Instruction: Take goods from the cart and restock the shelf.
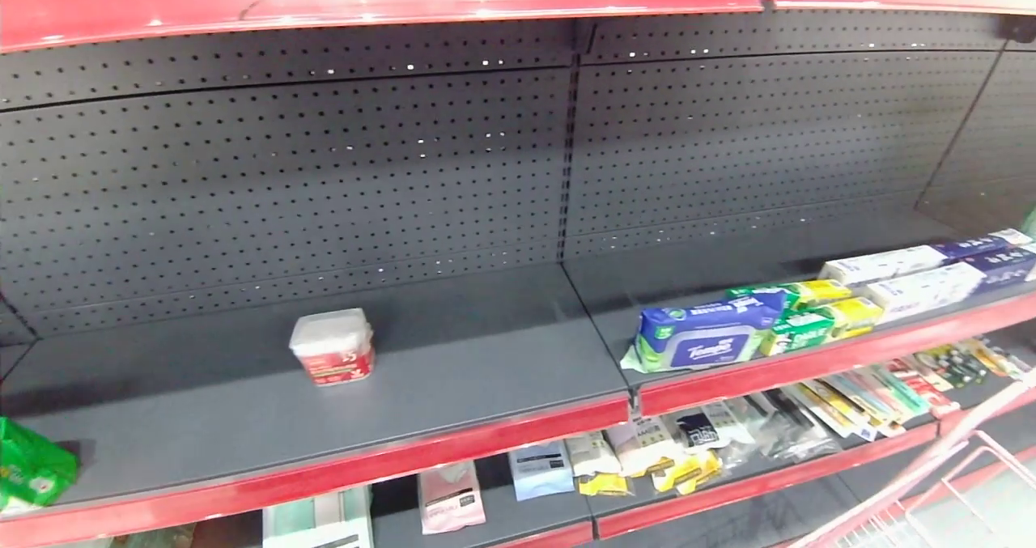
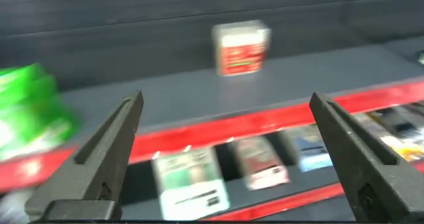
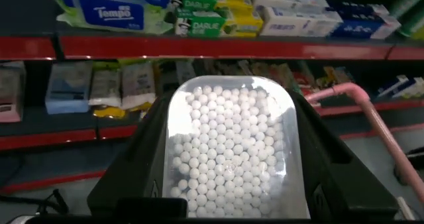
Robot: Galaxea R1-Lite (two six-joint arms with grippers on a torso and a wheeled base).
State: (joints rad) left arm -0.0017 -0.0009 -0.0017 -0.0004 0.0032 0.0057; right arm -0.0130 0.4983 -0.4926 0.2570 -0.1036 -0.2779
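So the right gripper (image 3: 232, 128) is clamped on a clear tub of cotton swabs (image 3: 232, 164). The tub is held end-on to the wrist camera, one dark finger on each side, out in front of the shelving beside the pink cart (image 3: 371, 118). My guess is that gripping the sides keeps it level so it can be set flat on the shelf (image 1: 453, 354).

The obvious target is the bare stretch next to the red-label tub (image 1: 332, 346), which stands upright near the middle (it looks like the same product, hard to be sure). The right end is already taken by a wet wipes pack (image 1: 704, 337) and toothpaste boxes (image 1: 809, 313).

The left gripper (image 2: 226, 99) has its fingers wide apart with nothing between them, and it faces that red-label tub.

What I can't make out:
- The held tub's label and walls are covered by the fingers.
- Just a corner of the cart is in frame, so no idea what's left in it.
- The green pack (image 1: 28, 467) is cut off at the shelf's left end, and it's smeary in the left wrist view.
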